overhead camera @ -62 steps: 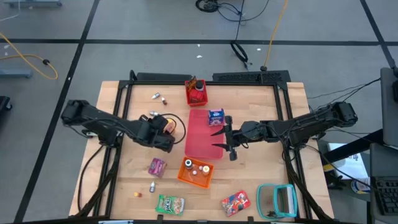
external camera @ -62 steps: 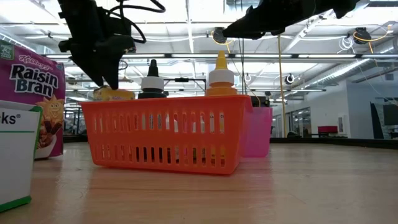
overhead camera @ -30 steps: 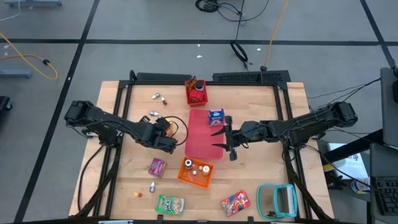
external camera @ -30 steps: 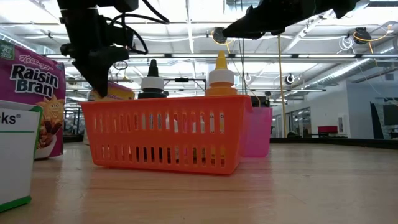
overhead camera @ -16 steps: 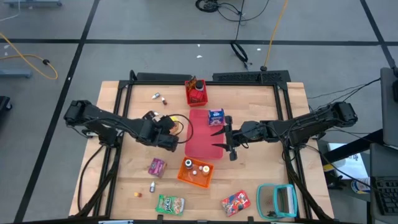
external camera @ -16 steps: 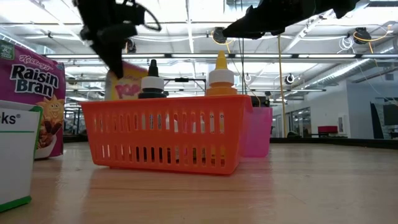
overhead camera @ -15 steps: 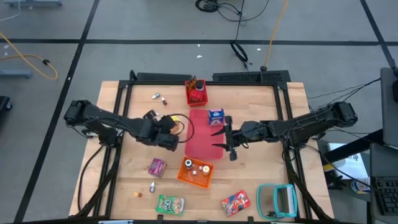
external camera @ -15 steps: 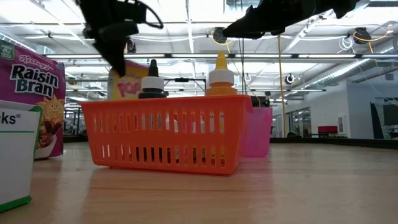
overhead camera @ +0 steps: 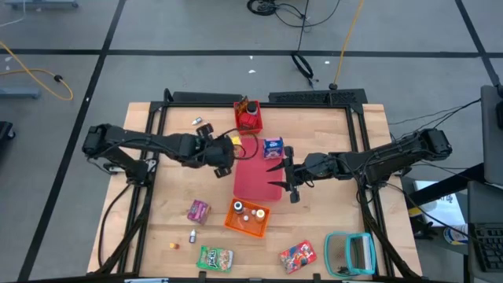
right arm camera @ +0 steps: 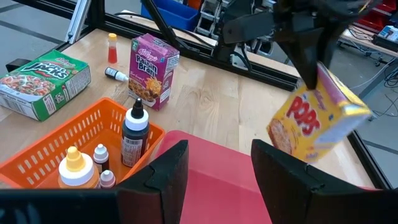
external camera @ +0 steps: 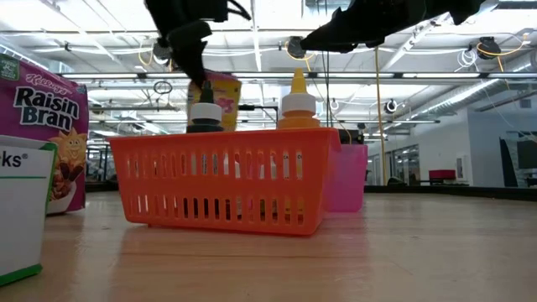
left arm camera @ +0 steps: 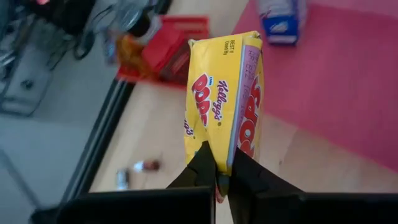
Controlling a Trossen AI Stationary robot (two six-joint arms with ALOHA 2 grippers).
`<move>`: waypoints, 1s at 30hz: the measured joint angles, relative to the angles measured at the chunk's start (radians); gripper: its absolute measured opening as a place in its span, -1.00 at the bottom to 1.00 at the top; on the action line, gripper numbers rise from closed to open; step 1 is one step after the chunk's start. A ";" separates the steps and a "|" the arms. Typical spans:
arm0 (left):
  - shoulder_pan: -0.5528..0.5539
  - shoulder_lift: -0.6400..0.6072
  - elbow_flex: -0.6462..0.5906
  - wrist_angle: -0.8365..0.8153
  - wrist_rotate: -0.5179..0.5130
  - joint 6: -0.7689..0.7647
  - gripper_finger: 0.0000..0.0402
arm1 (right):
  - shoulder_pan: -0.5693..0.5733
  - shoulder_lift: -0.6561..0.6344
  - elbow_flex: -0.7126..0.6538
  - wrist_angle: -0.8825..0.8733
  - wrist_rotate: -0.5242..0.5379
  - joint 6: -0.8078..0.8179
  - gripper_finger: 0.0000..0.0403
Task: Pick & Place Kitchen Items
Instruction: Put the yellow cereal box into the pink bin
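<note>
Honestly, left gripper [left arm camera: 217, 177] pinches only the Corn Pops box's [left arm camera: 225, 93] edge above the red mat [overhead camera: 253, 169]; could slip. Right gripper [overhead camera: 281, 177] half-open, empty.

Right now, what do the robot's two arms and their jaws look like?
Both arms are dark, almost black, built from jointed tube-like segments. The left arm has thin black cables looping near its wrist. The right arm looks the same. Each ends in two slim, tapering black jaws on a boxy wrist block.
</note>
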 joint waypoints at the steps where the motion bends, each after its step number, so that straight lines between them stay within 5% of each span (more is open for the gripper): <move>1: 0.011 0.000 0.000 0.030 0.026 0.032 -0.94 | 0.000 0.000 0.000 0.000 0.000 0.000 -0.16; 18: 0.135 0.000 -0.005 0.374 0.274 0.475 -0.96 | -0.001 0.001 -0.080 0.160 0.004 -0.008 -0.16; 30: 0.204 0.001 -0.101 0.492 0.327 0.573 -0.94 | -0.001 0.001 -0.080 0.167 0.004 -0.008 -0.16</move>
